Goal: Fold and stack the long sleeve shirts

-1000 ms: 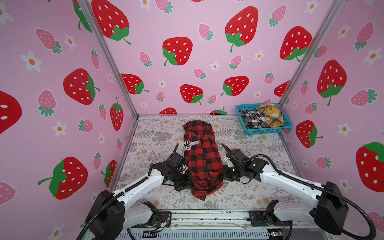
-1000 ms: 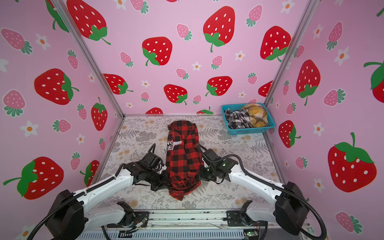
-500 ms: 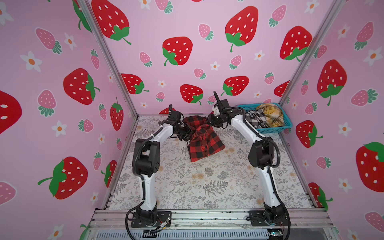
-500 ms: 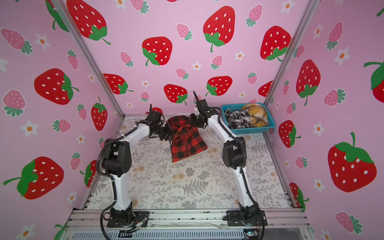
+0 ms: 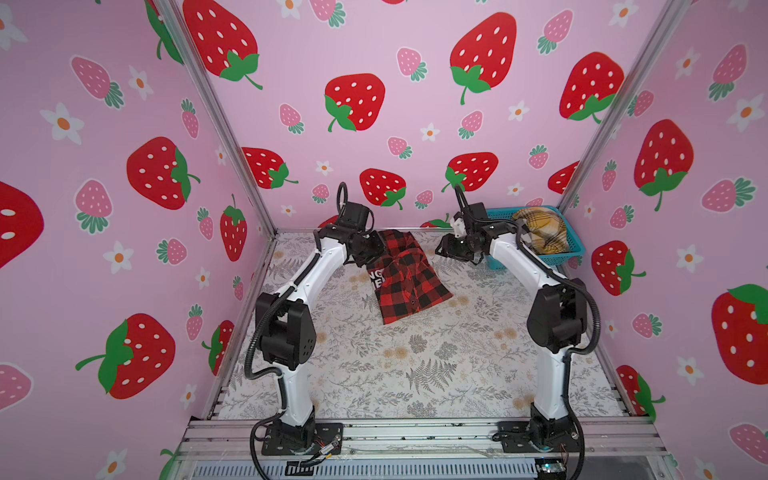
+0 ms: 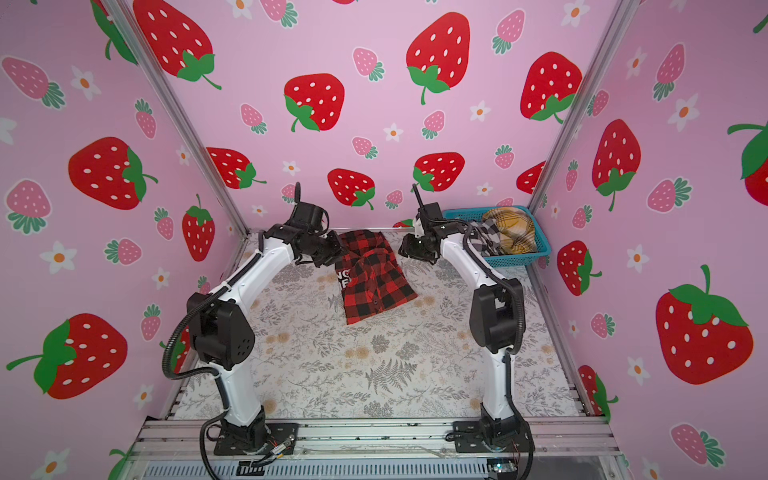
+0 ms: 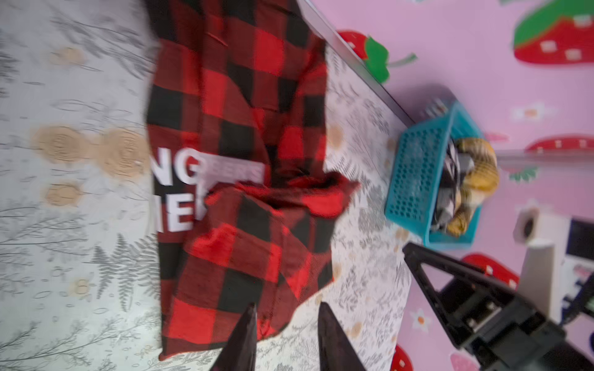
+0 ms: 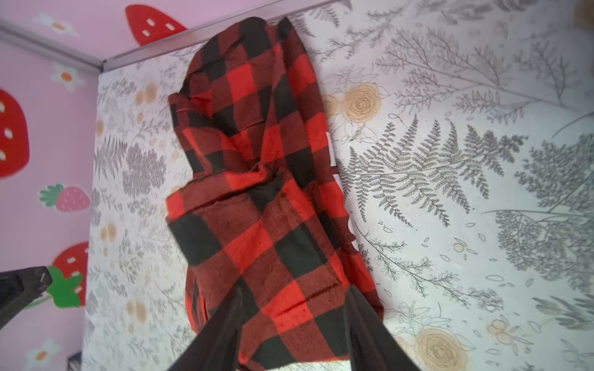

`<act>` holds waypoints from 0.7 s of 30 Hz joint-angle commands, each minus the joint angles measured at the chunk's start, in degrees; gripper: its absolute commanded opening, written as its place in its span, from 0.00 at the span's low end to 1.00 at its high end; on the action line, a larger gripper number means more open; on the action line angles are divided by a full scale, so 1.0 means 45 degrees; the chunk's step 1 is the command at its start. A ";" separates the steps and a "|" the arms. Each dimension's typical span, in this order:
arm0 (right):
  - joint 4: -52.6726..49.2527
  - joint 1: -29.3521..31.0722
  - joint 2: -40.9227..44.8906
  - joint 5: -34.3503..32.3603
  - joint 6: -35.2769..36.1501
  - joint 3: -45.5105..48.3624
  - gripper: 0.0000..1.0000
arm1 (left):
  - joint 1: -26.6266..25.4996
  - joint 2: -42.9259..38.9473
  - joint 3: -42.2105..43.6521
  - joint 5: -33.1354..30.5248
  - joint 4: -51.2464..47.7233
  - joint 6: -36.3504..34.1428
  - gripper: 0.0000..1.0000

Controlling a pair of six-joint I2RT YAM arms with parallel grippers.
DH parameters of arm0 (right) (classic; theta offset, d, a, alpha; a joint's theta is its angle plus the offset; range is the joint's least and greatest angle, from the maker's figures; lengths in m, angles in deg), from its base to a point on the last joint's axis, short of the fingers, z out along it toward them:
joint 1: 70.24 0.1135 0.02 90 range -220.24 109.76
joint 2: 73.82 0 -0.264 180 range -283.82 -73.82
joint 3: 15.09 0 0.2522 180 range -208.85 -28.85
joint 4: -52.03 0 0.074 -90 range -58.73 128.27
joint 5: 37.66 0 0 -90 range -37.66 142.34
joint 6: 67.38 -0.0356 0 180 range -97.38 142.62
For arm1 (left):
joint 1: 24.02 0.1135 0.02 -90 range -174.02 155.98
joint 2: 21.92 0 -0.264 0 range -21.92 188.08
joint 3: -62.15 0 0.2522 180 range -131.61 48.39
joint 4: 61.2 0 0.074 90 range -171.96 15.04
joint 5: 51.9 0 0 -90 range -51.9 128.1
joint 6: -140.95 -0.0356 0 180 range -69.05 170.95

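- Strawberry-walled booth, floral table mat (image 5: 415, 353): the folded red-and-black buffalo-check shirt (image 5: 409, 282) lies near the back wall.
- The left gripper (image 7: 286, 308) and right gripper (image 8: 294, 290) flank it, jaws spread and empty.
- They should probably lift clear without snagging the fold, then go back down to the red-and-black shirt to fold it further.

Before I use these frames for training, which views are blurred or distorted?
Left wrist view: motion-blurred; the red-and-black shirt has smeared white letters and the turquoise basket is soft. Right wrist view: sharper; the fern-print table cover is crisp. Both top views: sharp, evenly lit, no glare, with the corner posts splayed by wide-angle perspective.
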 commanded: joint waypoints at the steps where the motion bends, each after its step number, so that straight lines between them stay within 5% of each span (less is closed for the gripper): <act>1: 0.0890 0.0322 -0.0397 0.0026 0.0537 0.0933 0.43 | -0.0556 0.1370 0.0566 0.1158 0.0889 0.0573 0.25; 5: 0.1220 0.0511 -0.1002 -0.0055 0.0690 0.1132 0.37 | -0.0867 0.3047 -0.0916 0.2232 0.0896 0.0533 0.24; 13: 0.1991 0.0569 -0.1584 -0.0997 0.0261 0.3174 0.31 | -0.0414 0.5515 -0.3024 0.1631 -0.0863 -0.0207 0.25; 21: 0.3486 0.1598 0.1291 -0.0920 -0.0978 0.8464 0.26 | -0.0597 0.3969 0.1016 0.1758 -0.0037 -0.0910 0.34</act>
